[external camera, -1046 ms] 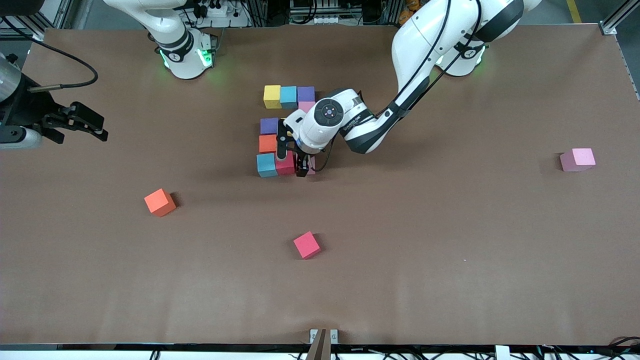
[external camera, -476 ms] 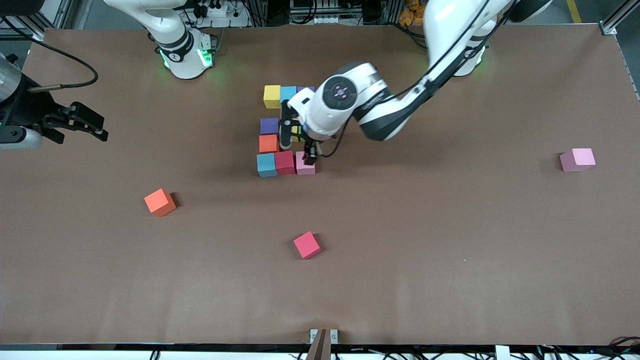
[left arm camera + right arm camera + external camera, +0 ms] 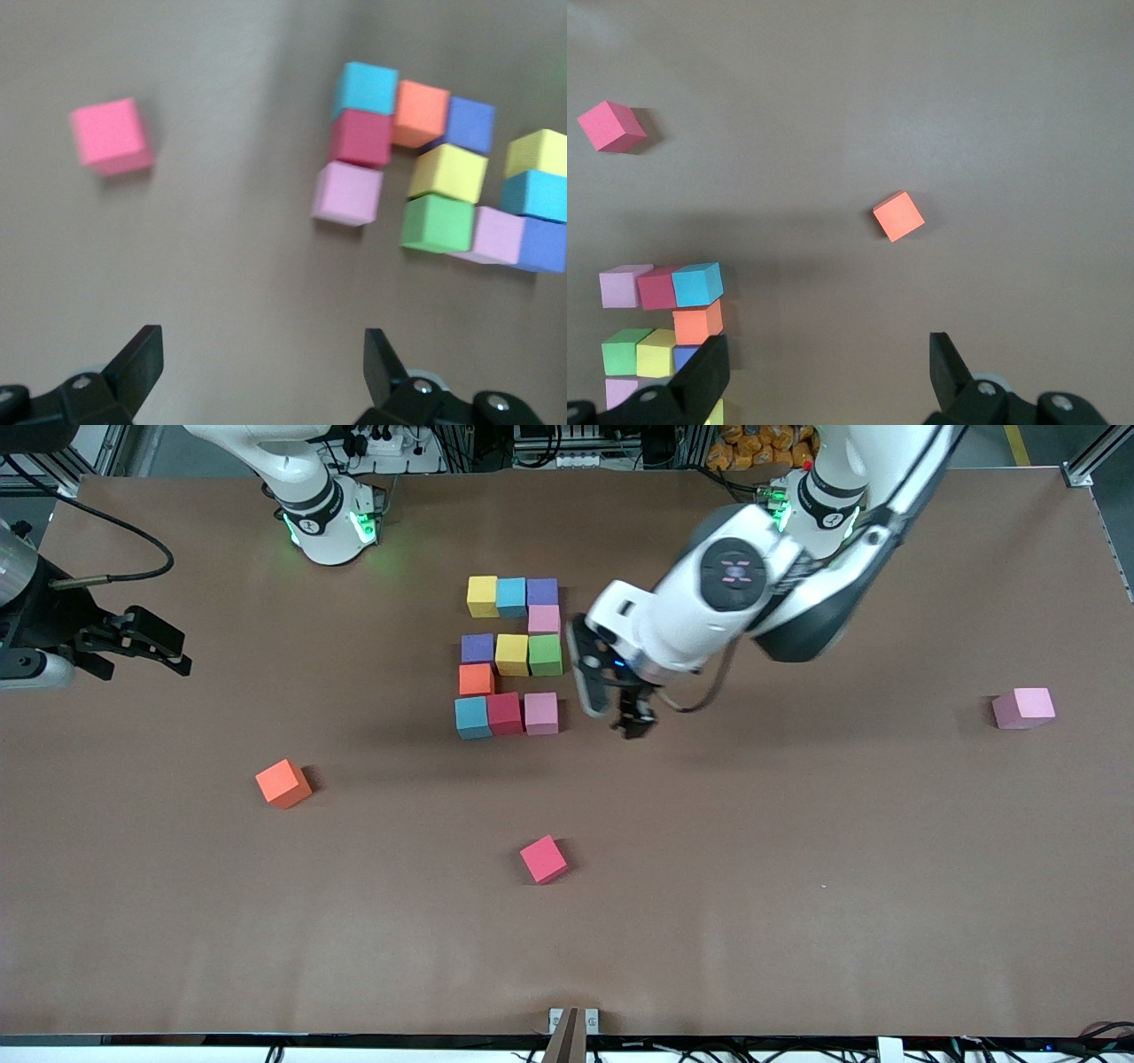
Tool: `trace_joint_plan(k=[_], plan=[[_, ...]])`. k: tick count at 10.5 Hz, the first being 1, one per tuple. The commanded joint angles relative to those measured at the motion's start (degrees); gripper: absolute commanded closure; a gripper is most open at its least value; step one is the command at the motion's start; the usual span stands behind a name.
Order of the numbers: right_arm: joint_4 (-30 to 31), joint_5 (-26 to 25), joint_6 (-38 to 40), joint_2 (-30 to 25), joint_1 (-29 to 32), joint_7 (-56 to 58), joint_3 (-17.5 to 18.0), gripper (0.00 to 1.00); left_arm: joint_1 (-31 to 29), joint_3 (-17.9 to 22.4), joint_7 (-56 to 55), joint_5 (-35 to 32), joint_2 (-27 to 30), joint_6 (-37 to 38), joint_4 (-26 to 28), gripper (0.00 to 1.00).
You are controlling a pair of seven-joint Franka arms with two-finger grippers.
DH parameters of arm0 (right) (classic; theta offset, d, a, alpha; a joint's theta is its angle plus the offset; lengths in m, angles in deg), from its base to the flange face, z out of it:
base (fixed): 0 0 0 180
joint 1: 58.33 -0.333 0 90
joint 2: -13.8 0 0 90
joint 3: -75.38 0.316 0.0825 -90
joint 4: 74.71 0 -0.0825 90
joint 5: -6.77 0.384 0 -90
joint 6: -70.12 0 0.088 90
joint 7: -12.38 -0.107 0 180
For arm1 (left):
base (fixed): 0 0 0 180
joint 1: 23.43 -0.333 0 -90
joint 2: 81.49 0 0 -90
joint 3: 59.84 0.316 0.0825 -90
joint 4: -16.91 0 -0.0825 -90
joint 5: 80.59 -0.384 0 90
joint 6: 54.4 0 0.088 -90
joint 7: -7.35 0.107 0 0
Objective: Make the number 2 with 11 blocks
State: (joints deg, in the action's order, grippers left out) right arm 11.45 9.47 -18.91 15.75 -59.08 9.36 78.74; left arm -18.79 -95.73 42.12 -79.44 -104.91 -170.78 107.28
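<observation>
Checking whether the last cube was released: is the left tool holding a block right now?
No, the left tool hangs open and empty over bare table beside the pink block.

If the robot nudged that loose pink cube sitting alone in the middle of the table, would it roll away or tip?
The loose pink cube probably would not roll: its faces are flat and it rests squarely on the brown table. It looks matte, so it would likely slide only a little. As tall as it is wide, it seems unlikely to tip.

The right tool [image 3: 151, 642] ran off the front view's nine-o'clock edge; in the right wrist view the number 2 [image 3: 660, 332] was cut off.
</observation>
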Motion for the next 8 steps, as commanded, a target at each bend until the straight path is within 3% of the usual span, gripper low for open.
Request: trace_joint_plan(k=[1, 5, 7, 8], plan=[[0.1, 0.3, 0.0, -0.2, 0.0, -0.3, -0.1, 0.0, -0.8, 5.5, -6.5, 2.8, 4.3, 1.3, 1.5, 0.0], [1.6, 0.1, -0.1, -0.9, -0.1, -0.3, 0.0, 0.0, -0.8, 18.5, -21.6, 4.0, 10.7, 7.4, 1.5, 0.0], [3.2, -1.3, -0.4, -2.0, -0.2, -0.3, 0.2, 0.0, -2.9, 20.9, -34.1, 3.5, 15.3, 10.7, 1.5, 0.0], [4.3, -1.4, -1.6, -2.7, -0.2, -0.3, 0.2, 0.0, -4.9, 21.2, -34.9, 3.4, 16.7, 10.7, 1.5, 0.0]])
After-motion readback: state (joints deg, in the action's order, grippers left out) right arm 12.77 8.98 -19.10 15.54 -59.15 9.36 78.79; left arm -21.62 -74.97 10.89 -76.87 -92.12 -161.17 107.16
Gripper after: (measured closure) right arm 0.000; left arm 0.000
